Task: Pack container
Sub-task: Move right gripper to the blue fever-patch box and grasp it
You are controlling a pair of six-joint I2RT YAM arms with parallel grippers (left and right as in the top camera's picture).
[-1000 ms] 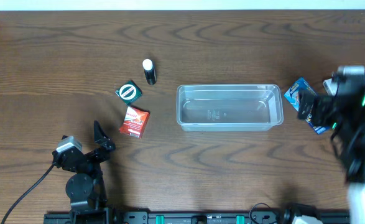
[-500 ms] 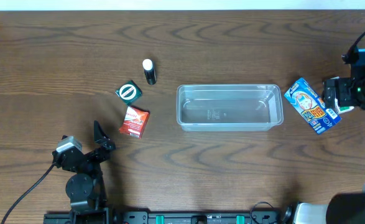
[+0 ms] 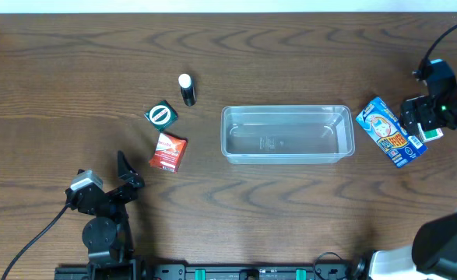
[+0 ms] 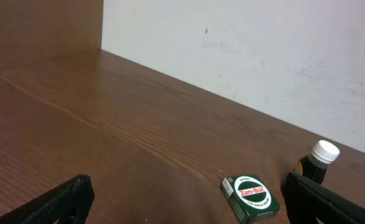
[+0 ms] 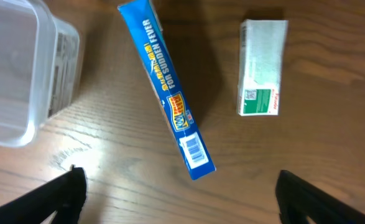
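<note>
step: pick up blue box, right of container | right gripper: spread, empty | left gripper: spread | tip: centre jaws squarely across box's width before closing

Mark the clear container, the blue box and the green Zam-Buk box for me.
clear container (image 3: 287,134), overhead view, bare floor.
blue box (image 3: 390,132), overhead view, printed top face.
green Zam-Buk box (image 4: 250,197), left wrist view, lid label.

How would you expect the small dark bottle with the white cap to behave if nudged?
The bottle stands upright and looks narrow, so a high nudge would probably tip it. Its round body would then likely roll across the smooth wooden table.
</note>
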